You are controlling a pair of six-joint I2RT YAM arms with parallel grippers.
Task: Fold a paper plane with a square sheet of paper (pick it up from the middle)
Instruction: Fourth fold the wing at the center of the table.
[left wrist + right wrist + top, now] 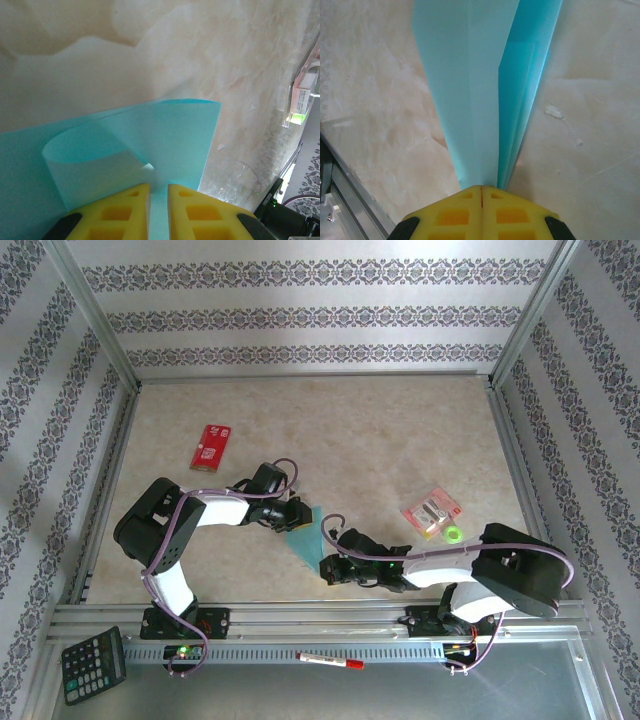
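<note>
With my left gripper (158,210) slightly open over the teal paper (303,532) at its wide end and my right gripper (481,200) pinching its narrow tip, at the front middle of the table (350,430), I should sharpen the crease gently and never pull the ends apart.

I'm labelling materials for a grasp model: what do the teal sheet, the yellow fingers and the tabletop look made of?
Teal sheet: thin matte paper, judging by its sharp creases and soft curl. Right end effector's fingers: yellow moulded plastic or rubber with recessed pockets; which of the two is unclear. Tabletop: marbled beige with a slight sheen, probably laminate or vinyl.
</note>
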